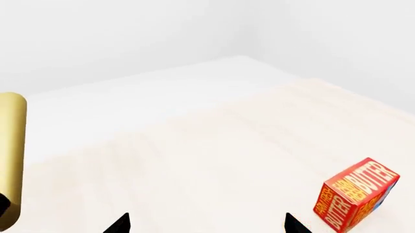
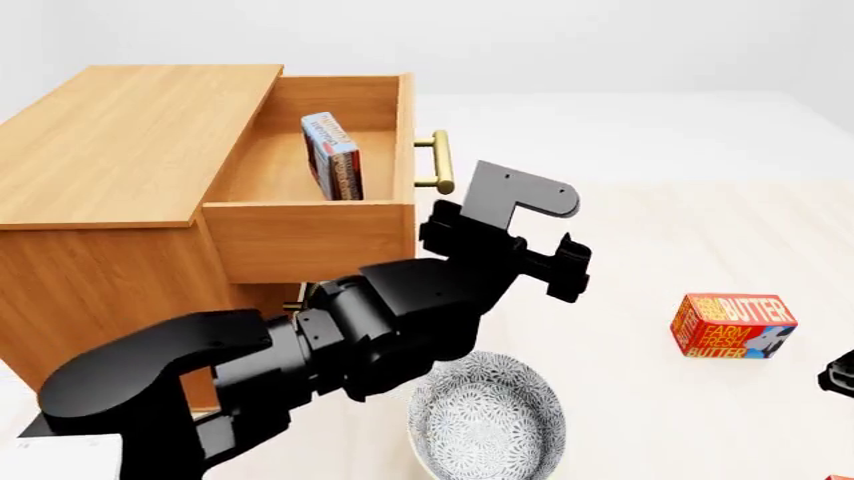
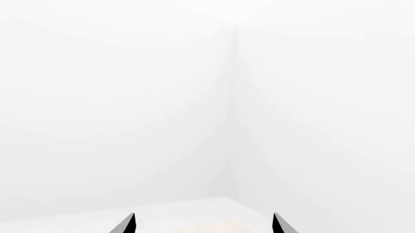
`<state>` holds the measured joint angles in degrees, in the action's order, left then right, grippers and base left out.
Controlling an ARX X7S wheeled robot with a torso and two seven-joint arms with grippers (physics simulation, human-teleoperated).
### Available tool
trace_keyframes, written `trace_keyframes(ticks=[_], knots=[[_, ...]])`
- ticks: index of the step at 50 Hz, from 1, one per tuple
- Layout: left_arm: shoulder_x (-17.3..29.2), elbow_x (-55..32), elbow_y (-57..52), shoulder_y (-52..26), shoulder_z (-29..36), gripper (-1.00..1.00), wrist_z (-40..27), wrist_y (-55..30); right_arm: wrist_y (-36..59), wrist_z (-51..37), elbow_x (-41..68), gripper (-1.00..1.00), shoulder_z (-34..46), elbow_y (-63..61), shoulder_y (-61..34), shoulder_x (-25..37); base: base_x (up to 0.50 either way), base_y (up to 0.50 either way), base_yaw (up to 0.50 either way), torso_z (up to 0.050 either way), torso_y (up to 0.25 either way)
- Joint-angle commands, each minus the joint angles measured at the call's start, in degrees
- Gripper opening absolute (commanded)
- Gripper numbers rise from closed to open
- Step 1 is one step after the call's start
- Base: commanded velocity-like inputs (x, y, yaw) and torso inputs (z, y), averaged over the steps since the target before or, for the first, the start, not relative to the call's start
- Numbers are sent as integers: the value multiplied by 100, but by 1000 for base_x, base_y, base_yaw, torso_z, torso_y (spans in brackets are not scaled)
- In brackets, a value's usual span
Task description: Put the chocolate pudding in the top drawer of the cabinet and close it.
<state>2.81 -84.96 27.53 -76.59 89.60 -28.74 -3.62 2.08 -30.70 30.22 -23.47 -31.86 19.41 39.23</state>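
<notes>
Pudding (image 2: 331,156) stood on edge inside open top drawer (image 2: 307,235) of cabinet (image 2: 120,130); placing looked done, closing left.

Head view: left gripper (image 2: 567,268) sat just in front of drawer face, below and beside brass handle (image 2: 435,162), touching nothing seen; its jaw gap couldn't be judged here. Bowl (image 2: 487,420) lay under the arm, butter box (image 2: 731,325) well apart on table (image 2: 641,220). Next move, prob.: press drawer front straight in till flush.

Left wrist view: both fingertips (image 1: 118,224) showed spread, nothing between; handle end at frame edge, butter box beyond. No pudding or drawer interior here.

Right wrist view: right gripper (image 3: 202,228) tips parted, empty, facing blank wall; arm is barely visible in head view.
</notes>
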Motion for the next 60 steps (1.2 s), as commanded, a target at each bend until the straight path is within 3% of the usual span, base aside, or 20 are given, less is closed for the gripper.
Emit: trace_keyframes(ticks=[1, 60], knots=[[205, 10, 73, -3, -36, 100, 45, 3, 45, 2, -8, 100, 51, 8, -61, 15, 0, 0, 0, 0, 0], [584, 97, 1210, 146, -184, 100, 546, 173, 302, -43, -86, 100, 205, -145, -258, 104, 0, 0, 0, 0, 0]])
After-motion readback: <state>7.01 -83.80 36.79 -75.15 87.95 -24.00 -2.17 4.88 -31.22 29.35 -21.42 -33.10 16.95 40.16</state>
